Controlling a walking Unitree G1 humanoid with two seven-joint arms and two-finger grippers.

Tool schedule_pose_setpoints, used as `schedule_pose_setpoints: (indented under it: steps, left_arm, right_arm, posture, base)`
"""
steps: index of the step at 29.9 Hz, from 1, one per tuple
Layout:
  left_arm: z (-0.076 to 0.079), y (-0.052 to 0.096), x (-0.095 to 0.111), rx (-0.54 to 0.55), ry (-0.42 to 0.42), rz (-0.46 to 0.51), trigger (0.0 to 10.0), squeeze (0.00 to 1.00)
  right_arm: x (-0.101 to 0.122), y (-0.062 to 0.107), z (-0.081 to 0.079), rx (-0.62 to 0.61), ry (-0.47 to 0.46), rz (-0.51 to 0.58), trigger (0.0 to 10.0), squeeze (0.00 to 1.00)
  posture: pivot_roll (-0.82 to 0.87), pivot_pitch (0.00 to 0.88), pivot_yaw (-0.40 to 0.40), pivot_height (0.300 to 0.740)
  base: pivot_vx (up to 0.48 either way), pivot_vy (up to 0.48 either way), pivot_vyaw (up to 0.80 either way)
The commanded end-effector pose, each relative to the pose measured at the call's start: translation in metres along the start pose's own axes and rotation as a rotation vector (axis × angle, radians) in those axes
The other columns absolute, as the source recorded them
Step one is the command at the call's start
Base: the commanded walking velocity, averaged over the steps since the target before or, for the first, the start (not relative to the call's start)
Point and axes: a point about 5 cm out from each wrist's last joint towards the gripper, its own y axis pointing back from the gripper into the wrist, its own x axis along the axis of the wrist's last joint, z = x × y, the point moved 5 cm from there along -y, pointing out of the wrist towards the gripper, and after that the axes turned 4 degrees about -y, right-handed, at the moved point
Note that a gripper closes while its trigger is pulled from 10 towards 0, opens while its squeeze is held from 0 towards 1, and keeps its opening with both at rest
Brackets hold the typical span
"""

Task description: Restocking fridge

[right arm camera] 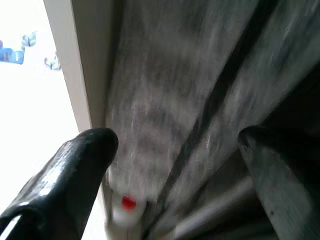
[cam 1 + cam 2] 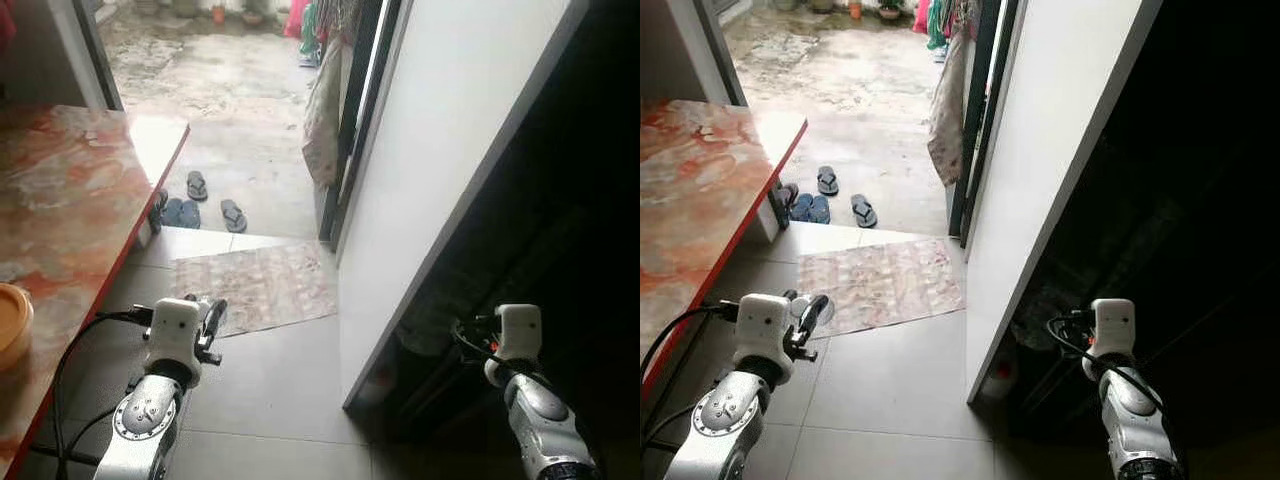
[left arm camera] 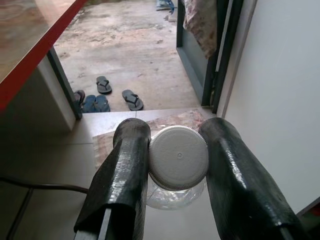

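Left wrist view: a bottle pinched by its white cap, ready to go into the fridge.

Both black fingers of the left gripper (image 3: 177, 165) are clamped on the cap of the clear bottle (image 3: 178, 156), so it hangs below them and is carried low over the floor tiles beside the red-edged counter (image 2: 70, 200). The right gripper (image 1: 175, 165) reaches with its fingers spread apart and empty into the dark space behind the white wall. A small bottle with a red cap (image 1: 125, 210) stands at the wall's foot.
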Motion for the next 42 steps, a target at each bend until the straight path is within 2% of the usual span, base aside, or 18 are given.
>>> schedule_pose_setpoints:
  steps: [1,5,9,10,11,12,14,15,18,21,22,24,30,34,38,42]
  left_arm:
    - [-0.004,-0.001,-0.003,0.03,0.016,0.005,10.0,0.0]
    - [-0.008,-0.001,-0.008,0.048,0.018,-0.009,10.0,0.0]
    - [-0.016,-0.003,-0.02,0.07,0.041,-0.043,10.0,0.0]
    - [-0.016,-0.003,-0.02,0.07,0.041,-0.043,10.0,0.0]
    - [-0.017,-0.004,-0.025,0.073,0.044,-0.057,10.0,0.0]
    - [-0.017,-0.004,-0.025,0.073,0.044,-0.057,10.0,0.0]
    - [-0.019,-0.005,-0.038,0.083,0.067,-0.092,10.0,0.0]
    - [-0.019,-0.005,-0.05,0.087,0.095,-0.132,10.0,0.0]
    - [-0.02,-0.006,-0.066,0.098,0.159,-0.19,10.0,0.0]
    - [-0.019,-0.006,-0.09,0.083,0.177,-0.274,10.0,0.0]
    - [-0.019,-0.006,-0.09,0.083,0.177,-0.274,10.0,0.0]
    - [-0.015,-0.004,-0.113,0.053,0.199,-0.37,10.0,0.0]
    - [-0.005,-0.001,-0.128,0.003,0.201,-0.432,10.0,0.0]
    - [0.009,0.013,-0.155,-0.071,0.144,-0.557,10.0,0.0]
    - [0.007,0.019,-0.165,-0.059,0.146,-0.601,10.0,0.0]
    - [-0.003,0.027,-0.175,-0.018,0.149,-0.64,10.0,0.0]
  right_arm:
    - [-0.062,0.022,0.016,-0.061,-0.037,-0.218,10.0,0.0]
    - [-0.088,0.033,0.014,-0.061,-0.057,-0.316,10.0,0.0]
    - [-0.129,0.052,-0.001,-0.022,-0.032,-0.486,10.0,0.0]
    - [-0.129,0.052,-0.001,-0.022,-0.032,-0.486,10.0,0.0]
    - [-0.141,0.059,-0.004,-0.025,-0.033,-0.532,10.0,0.0]
    - [-0.141,0.059,-0.004,-0.025,-0.033,-0.532,10.0,0.0]
    - [-0.151,0.067,-0.003,-0.035,0.002,-0.584,10.0,0.0]
    - [-0.156,0.072,0.004,-0.108,-0.051,-0.596,10.0,0.0]
    - [-0.159,0.076,0.011,-0.165,-0.099,-0.604,10.0,0.0]
    - [-0.163,0.081,0.015,-0.175,-0.108,-0.616,10.0,0.0]
    - [-0.163,0.081,0.015,-0.175,-0.108,-0.616,10.0,0.0]
    - [-0.165,0.082,0.013,-0.173,-0.112,-0.619,10.0,0.0]
    - [-0.165,0.081,0.011,-0.181,-0.125,-0.614,10.0,0.0]
    - [-0.172,0.09,0.014,-0.2,-0.144,-0.632,10.0,0.0]
    - [-0.177,0.095,0.014,-0.205,-0.151,-0.644,10.0,0.0]
    - [-0.184,0.1,0.009,-0.204,-0.158,-0.661,10.0,0.0]
  posture:
    - [0.08,0.05,-0.089,0.74]
    - [0.07,0.051,-0.081,0.74]
    - [0.07,0.049,-0.066,0.74]
    - [0.07,0.049,-0.066,0.74]
    - [0.07,0.048,-0.063,0.74]
    - [0.07,0.048,-0.063,0.74]
    - [0.07,0.047,-0.056,0.74]
    - [0.07,0.047,-0.056,0.74]
    - [0.08,0.043,-0.051,0.74]
    - [0.08,0.042,-0.041,0.74]
    - [0.08,0.042,-0.041,0.74]
    - [0.07,0.04,-0.034,0.74]
    - [0.07,0.035,-0.023,0.74]
    - [0.06,0.029,-0.007,0.74]
    - [0.05,0.026,-0.002,0.74]
    - [0.05,0.026,-0.002,0.74]
  base:
    - [0.0,0.0,-0.74]
    - [0.0,0.0,-0.74]
    - [0.0,0.0,-0.75]
    - [0.0,0.0,-0.74]
    - [0.0,0.0,-0.74]
    - [0.0,0.0,-0.74]
    - [0.0,0.0,-0.73]
    - [0.0,0.0,-0.73]
    - [0.0,0.0,-0.72]
    - [0.0,0.0,-0.72]
    - [0.0,0.0,-0.72]
    - [0.0,0.0,-0.72]
    - [0.0,0.0,-0.72]
    - [0.0,0.0,-0.71]
    - [0.0,0.0,-0.71]
    - [0.0,0.0,-0.71]
